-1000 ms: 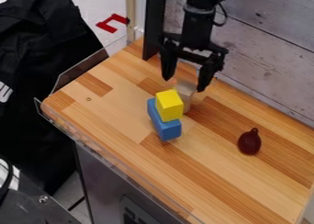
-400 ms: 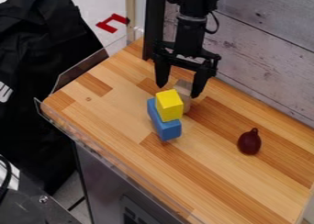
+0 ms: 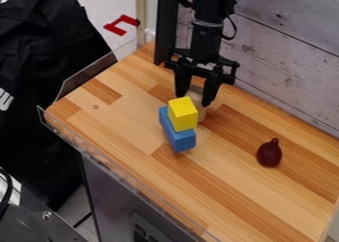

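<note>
Behind the yellow cube (image 3: 183,114), a pale, wood-toned, partly hidden block (image 3: 196,94) at the jaws, their grip unclear.

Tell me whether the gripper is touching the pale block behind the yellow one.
Cannot tell. In the camera view, one finger of the gripper overlaps the pale block, but this slanted angle shows neither contact nor a gap plainly.

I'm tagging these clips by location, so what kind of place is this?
Probably a robotics lab or test station: a robot arm's claw hangs over a wooden work surface, with toy-like blocks, yellow and blue, set out.
</note>
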Controlling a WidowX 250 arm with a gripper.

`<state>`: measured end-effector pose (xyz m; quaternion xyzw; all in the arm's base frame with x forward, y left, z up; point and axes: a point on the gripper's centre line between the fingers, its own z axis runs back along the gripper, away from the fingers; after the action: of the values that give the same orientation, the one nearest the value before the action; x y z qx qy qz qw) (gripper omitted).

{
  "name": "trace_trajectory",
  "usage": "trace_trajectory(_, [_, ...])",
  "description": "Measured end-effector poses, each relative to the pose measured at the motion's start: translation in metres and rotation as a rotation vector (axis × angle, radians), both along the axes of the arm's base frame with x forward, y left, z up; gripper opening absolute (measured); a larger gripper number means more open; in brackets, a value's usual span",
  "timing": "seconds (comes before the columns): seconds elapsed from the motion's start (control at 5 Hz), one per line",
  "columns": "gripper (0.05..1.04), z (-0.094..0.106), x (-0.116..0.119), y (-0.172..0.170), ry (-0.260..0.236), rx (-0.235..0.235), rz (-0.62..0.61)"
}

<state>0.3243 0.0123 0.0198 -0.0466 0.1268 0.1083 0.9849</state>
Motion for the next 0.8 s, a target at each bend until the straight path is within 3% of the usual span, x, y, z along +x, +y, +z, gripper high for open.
trace_trajectory(0.4, [0.546,0.006,0.006,-0.007,-0.013,0.029,-0.028])
trace_trajectory(0.6, [0.546,0.023,0.017,-0.030,-0.036,0.078,-0.084])
trace_trajectory(0.8, [0.546,0.034,0.022,-0.054,-0.068,0.069,-0.136])
